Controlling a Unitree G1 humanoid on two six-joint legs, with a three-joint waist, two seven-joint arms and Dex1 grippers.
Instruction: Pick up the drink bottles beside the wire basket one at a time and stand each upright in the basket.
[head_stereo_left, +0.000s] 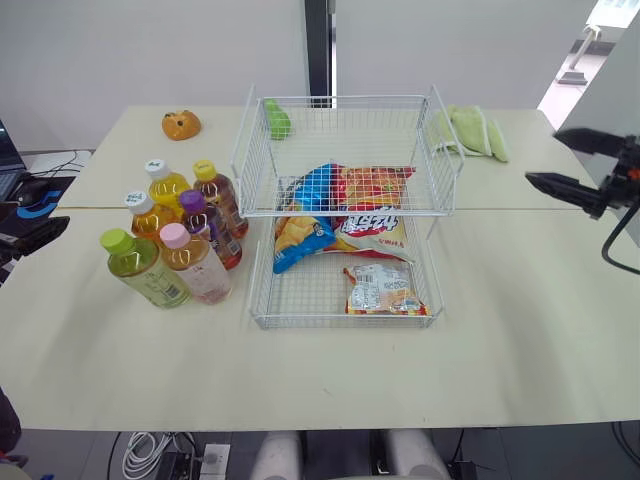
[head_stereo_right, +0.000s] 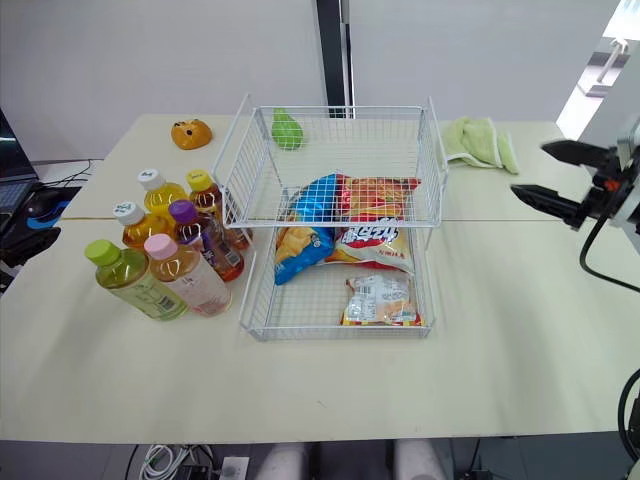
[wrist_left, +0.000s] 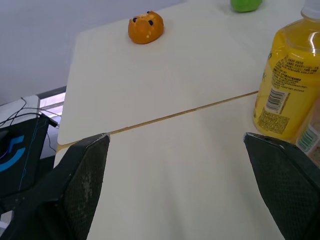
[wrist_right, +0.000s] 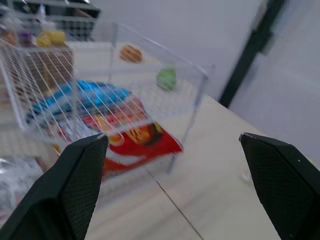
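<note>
Wire basket (head_stereo_left: 345, 322) holds snack bags (head_stereo_left: 372, 187). Six drink bottles (head_stereo_left: 178, 238) stand upright just beside it. Left gripper (wrist_left: 176, 138) and right gripper (wrist_right: 172, 136) both gape wide, holding nothing.

The right gripper (wrist_right: 172, 136) hangs over a cream table (wrist_right: 220, 165), its two black fingers (wrist_right: 80, 175) spread wide apart. Ahead stands a white wire basket (wrist_right: 150, 70) holding a blue snack bag (wrist_right: 75, 100), a red snack bag (wrist_right: 135, 140) and a silver packet (wrist_right: 15, 180). A green object (wrist_right: 166, 78) sits by the basket's far corner, and an orange object (wrist_right: 131, 53) lies on the table beyond it. Blurred bottles (wrist_right: 52, 38) show through the mesh. A seam (wrist_right: 167, 197) crosses the table; behind are a white wall (wrist_right: 190, 25) and a dark pillar (wrist_right: 247, 50).
</note>
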